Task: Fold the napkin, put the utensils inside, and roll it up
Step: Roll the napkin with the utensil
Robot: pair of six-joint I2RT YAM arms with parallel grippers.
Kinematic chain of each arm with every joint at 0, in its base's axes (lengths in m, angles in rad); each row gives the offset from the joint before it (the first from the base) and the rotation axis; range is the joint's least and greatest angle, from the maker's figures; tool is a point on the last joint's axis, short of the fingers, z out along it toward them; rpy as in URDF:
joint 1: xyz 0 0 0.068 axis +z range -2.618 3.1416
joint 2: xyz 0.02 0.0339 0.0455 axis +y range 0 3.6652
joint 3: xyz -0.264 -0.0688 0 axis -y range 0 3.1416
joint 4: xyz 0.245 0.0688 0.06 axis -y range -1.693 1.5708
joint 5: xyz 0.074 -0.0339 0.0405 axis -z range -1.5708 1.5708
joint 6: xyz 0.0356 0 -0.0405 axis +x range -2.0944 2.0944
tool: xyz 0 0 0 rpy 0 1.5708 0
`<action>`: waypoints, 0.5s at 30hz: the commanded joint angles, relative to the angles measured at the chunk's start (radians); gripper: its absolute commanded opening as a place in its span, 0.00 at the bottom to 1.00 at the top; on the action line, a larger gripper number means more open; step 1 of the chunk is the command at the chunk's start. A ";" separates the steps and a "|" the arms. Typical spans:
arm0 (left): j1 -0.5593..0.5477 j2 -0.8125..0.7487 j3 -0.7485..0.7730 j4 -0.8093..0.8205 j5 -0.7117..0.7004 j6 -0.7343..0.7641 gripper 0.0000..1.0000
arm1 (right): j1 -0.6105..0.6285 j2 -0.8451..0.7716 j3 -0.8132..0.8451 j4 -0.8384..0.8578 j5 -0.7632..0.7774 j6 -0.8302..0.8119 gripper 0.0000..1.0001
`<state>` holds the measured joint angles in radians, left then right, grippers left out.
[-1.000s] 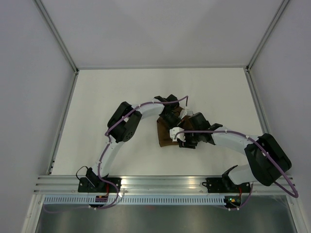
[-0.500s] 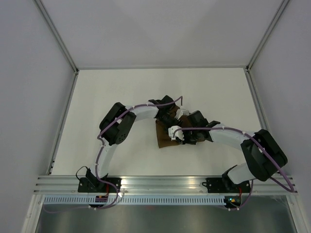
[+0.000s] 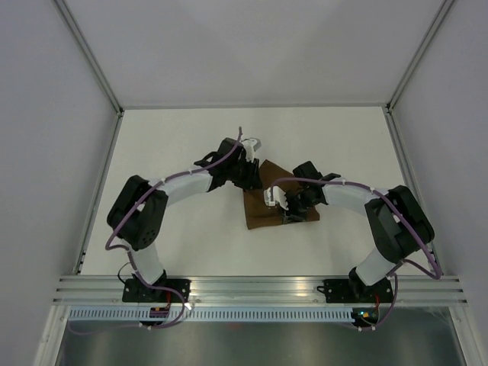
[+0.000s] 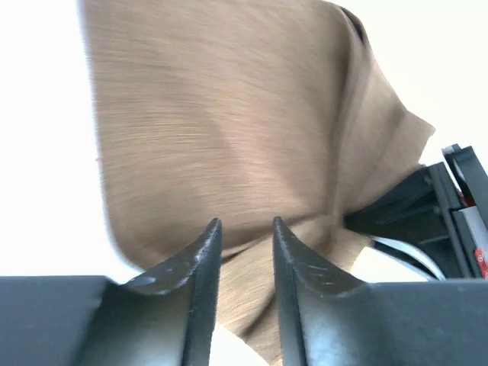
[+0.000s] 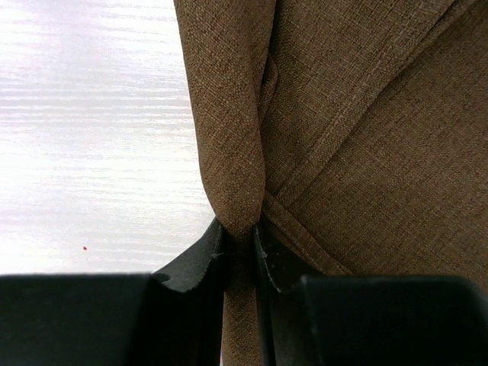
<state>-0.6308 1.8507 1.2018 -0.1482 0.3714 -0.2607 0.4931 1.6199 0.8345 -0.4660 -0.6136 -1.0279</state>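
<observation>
napkin [image 3: 263,212]: lying on the table [image 3: 175,137], crumpled, with overlapping layers and a diagonal hem showing. Not a clean fold.
right gripper [image 5: 238,238]: over the napkin's right side, jaws closed down to cloth thickness on a raised ridge of fabric.
left gripper [image 4: 244,225]: at the napkin's far-left corner, jaws a narrow slit apart. Cloth shows behind them, nothing visibly clamped.
No utensils visible in any view.
Risks, my read:
- With only one pinch point, a pull drags the whole napkin instead of folding it.
- The pinch has bunched layers, so the fold could come out skewed or lumpy.
- The cloth is thin and may slip from the jaws.
- Both grippers crowd the napkin, so they could clash.
</observation>
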 commanded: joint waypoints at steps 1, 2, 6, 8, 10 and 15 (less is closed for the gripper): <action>0.008 -0.181 -0.148 0.260 -0.291 -0.133 0.34 | -0.021 0.110 0.008 -0.158 -0.005 -0.061 0.00; 0.005 -0.247 -0.227 0.360 -0.349 -0.133 0.31 | -0.027 0.135 0.030 -0.172 -0.009 -0.069 0.00; -0.024 -0.401 -0.396 0.550 -0.515 -0.069 0.28 | -0.040 0.202 0.097 -0.247 -0.009 -0.086 0.00; -0.076 -0.453 -0.474 0.614 -0.630 -0.010 0.31 | -0.048 0.228 0.120 -0.261 -0.011 -0.089 0.00; -0.140 -0.522 -0.517 0.709 -0.695 0.081 0.38 | -0.056 0.242 0.138 -0.272 -0.006 -0.086 0.00; -0.312 -0.620 -0.585 0.832 -0.844 0.330 0.49 | -0.060 0.297 0.170 -0.295 0.009 -0.083 0.01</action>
<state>-0.8536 1.2903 0.6338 0.4843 -0.3054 -0.1608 0.4286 1.8111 1.0462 -0.7219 -0.7250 -1.0672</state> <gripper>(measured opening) 0.477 0.225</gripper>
